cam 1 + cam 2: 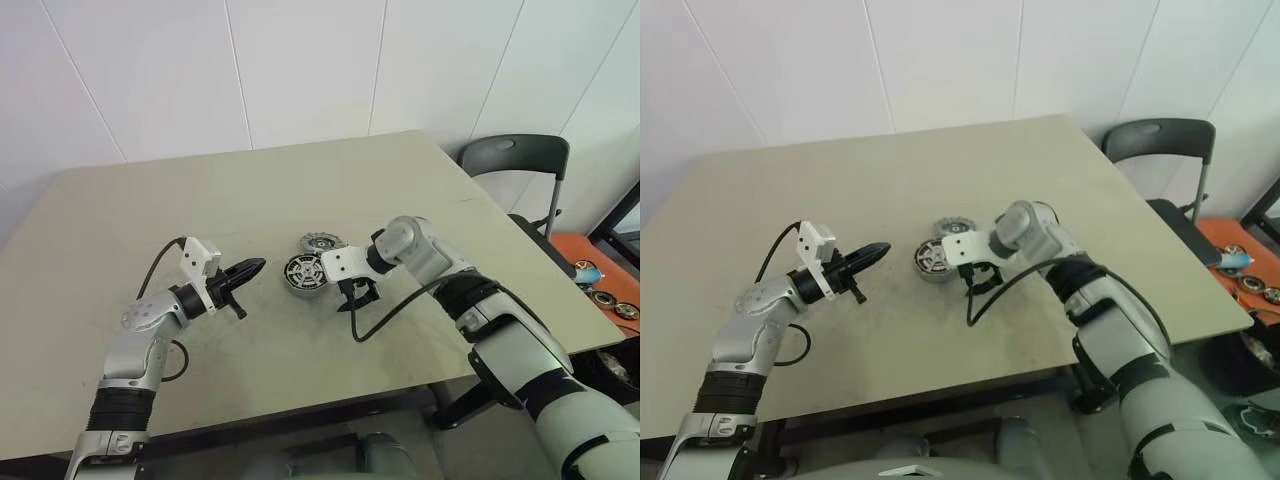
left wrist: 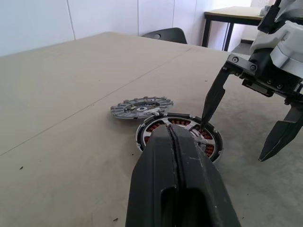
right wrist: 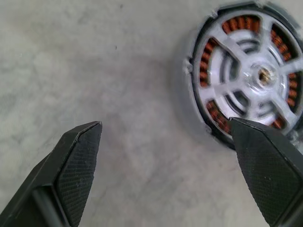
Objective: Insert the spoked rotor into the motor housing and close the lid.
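Right wrist view: spoked rotor [image 3: 253, 78] apparently seated in motor housing [image 3: 200, 124].

One table [image 1: 150, 230] is carrying three motor parts: one motor housing [image 2: 212, 146], one spoked rotor [image 3: 248, 78] sitting inside it, and one lid [image 1: 320, 243] lying at the housing's one o'clock. One chair [image 1: 515, 160] is standing at the table's two o'clock.
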Controlling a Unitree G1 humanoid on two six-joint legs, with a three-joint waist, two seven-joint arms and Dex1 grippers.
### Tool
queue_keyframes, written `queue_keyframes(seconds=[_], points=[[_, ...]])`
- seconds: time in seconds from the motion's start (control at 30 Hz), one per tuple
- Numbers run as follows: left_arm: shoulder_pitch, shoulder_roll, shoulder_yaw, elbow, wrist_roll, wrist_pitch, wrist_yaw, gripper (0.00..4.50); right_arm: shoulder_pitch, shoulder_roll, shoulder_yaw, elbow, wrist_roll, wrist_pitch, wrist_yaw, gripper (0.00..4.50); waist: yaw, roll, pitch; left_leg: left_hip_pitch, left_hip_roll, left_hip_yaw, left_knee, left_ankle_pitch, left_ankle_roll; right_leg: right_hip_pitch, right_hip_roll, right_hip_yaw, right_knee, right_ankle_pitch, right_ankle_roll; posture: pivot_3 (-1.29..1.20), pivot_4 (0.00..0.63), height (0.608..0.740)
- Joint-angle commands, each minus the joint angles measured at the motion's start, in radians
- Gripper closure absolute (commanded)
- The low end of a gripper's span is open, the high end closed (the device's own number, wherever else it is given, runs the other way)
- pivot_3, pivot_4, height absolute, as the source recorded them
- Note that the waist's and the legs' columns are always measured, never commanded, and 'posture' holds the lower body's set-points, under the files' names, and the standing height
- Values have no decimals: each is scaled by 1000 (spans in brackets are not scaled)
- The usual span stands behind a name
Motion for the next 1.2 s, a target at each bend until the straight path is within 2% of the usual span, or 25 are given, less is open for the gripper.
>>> queue_keyframes(seconds=[0.03,0.3,0.73,0.83,1.07,1.2], points=[[-25,4,2,-33,-9,-1,0,4500,-108,33,-22,60,-7,-39,-19,41,0,0,0,-1,0,0,0,0,0,-1,0,0,0,0,0,0,0,740],[-19,3,0,-33,2,-10,11,4500,-184,88,13,247,-71,-135,-66,41,3,0,0,-1,0,0,0,0,-1,-1,0,0,0,0,-1,0,0,740],[-10,8,4,-33,1,-15,11,4500,-199,121,5,315,-118,-198,-71,41,-4,0,0,-2,0,0,0,3,-5,-2,1,0,1,1,-1,0,0,740],[-8,8,5,-35,1,-15,11,4500,-203,122,3,323,-122,-203,-78,647,-5,0,0,-2,0,0,0,3,-5,-3,1,0,1,1,-1,0,0,740],[-8,9,4,-35,0,-13,9,4500,-207,126,-1,332,-123,-210,-88,3091,-5,0,0,-2,0,0,0,3,-5,-3,1,0,1,1,-1,0,0,740],[-7,10,4,-37,0,-14,10,4500,-194,132,-3,331,-122,-211,-97,4318,-16,0,0,-2,0,0,0,3,-5,-2,1,0,2,1,-1,0,0,740]])
